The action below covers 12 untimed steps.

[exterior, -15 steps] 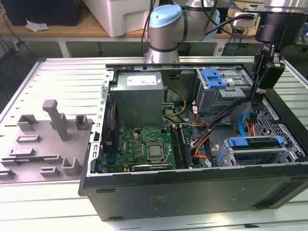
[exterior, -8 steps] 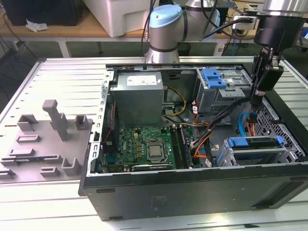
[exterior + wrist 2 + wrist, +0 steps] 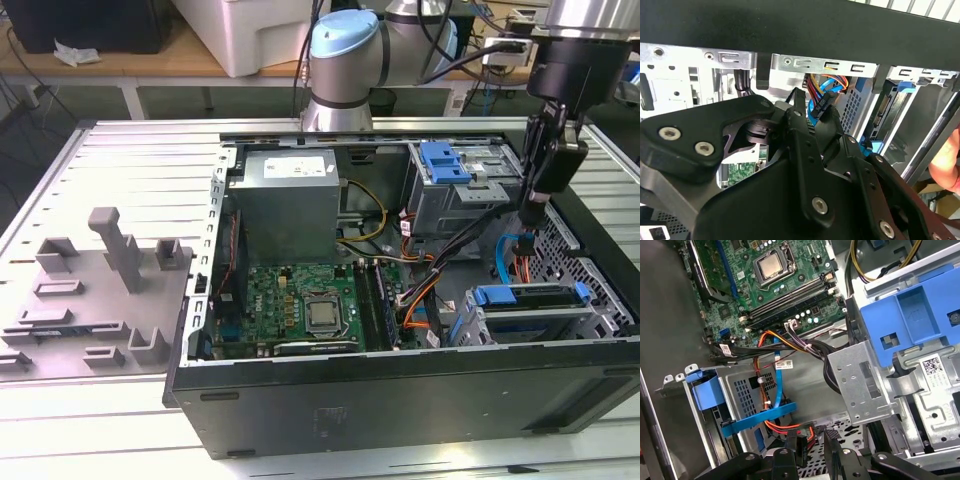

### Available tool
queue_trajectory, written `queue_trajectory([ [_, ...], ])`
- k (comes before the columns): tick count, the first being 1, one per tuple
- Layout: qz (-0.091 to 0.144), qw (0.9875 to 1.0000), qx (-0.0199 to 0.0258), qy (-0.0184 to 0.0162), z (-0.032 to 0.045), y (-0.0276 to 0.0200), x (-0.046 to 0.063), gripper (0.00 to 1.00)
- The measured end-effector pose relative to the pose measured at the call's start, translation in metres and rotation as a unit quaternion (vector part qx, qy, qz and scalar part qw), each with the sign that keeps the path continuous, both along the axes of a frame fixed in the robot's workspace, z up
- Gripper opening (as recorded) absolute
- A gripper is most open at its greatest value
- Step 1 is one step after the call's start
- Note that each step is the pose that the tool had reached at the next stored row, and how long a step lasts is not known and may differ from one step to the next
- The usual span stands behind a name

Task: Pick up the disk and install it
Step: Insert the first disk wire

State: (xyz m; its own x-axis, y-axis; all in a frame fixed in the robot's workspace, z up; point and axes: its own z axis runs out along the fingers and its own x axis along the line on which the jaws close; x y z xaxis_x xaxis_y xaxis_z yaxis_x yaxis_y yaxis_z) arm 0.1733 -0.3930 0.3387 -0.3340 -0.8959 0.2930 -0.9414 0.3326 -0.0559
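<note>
Found the gripper (image 3: 533,215) about level with the top of the open computer case (image 3: 400,405) on the desk (image 3: 100,150), close beside the upper drive bay (image 3: 455,205) and its blue latch (image 3: 445,160). Made out the fingers (image 3: 832,447) a narrow gap apart in both wrist views, with a cable connector clamped between.

Placed the disk (image 3: 530,315) below the gripper, on the side away from the blue latch, near but not touching. Saw it standing on edge in the lower drive cage, blue carrier rail (image 3: 525,295) uppermost and level with the cage top, no tilt noticeable.

Judged the picking up and carrying over as done, going by the disk resting in its slot. Judged the seating as complete or nearly so, though could not confirm the disk as pushed fully home.

Noted a blue data cable (image 3: 776,385) hanging loose near the gripper. Could not tell from any view whether plugged into the disk or free, so left the cabling as an open question.

Noticed part of a person's hand (image 3: 947,160) at the case edge, apart from the gripper.
</note>
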Motion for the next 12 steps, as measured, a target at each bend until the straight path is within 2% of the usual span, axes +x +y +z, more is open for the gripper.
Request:
queue_trajectory([
  [12, 0.002, 1.0000, -0.0006, 0.0017, -0.0008, -0.0021, 0.0042, 0.35],
])
